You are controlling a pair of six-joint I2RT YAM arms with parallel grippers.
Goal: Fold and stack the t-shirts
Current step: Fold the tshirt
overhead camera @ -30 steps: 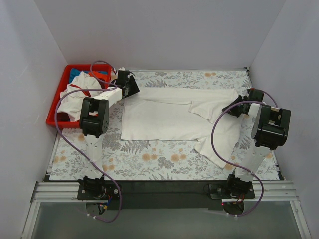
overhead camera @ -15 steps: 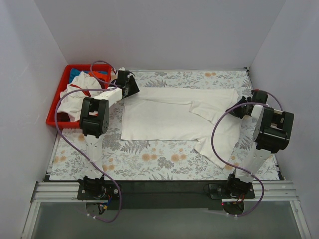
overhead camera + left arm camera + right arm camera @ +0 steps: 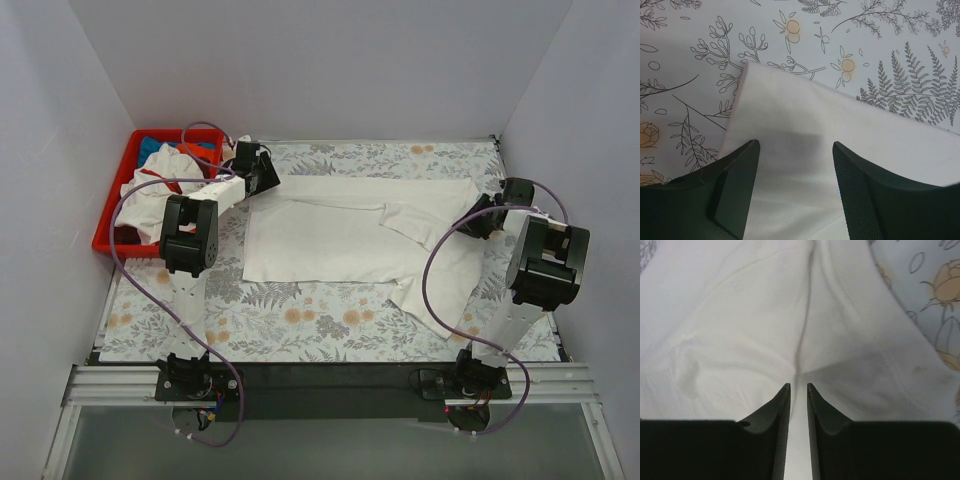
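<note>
Surface: floral table covering (image 3: 320,322), white walls around.
White t-shirt (image 3: 330,235): spread flat mid-table, one sleeve trailing near right.
Left gripper (image 3: 795,146): fingers wide apart, holding nothing, over the shirt's far left corner.
Right gripper (image 3: 798,386): fingers almost together, thin gap, tips at a crease near the shirt's right edge; pinching or not, cannot tell.
Red bin (image 3: 108,225): far left, other t-shirts (image 3: 160,172) heaped inside.
Change: right arm elbow swung toward the right wall; left arm and shirt unmoved.

Lab rig, white booth walls (image 3: 300,70), aluminium rail (image 3: 320,383)
</note>
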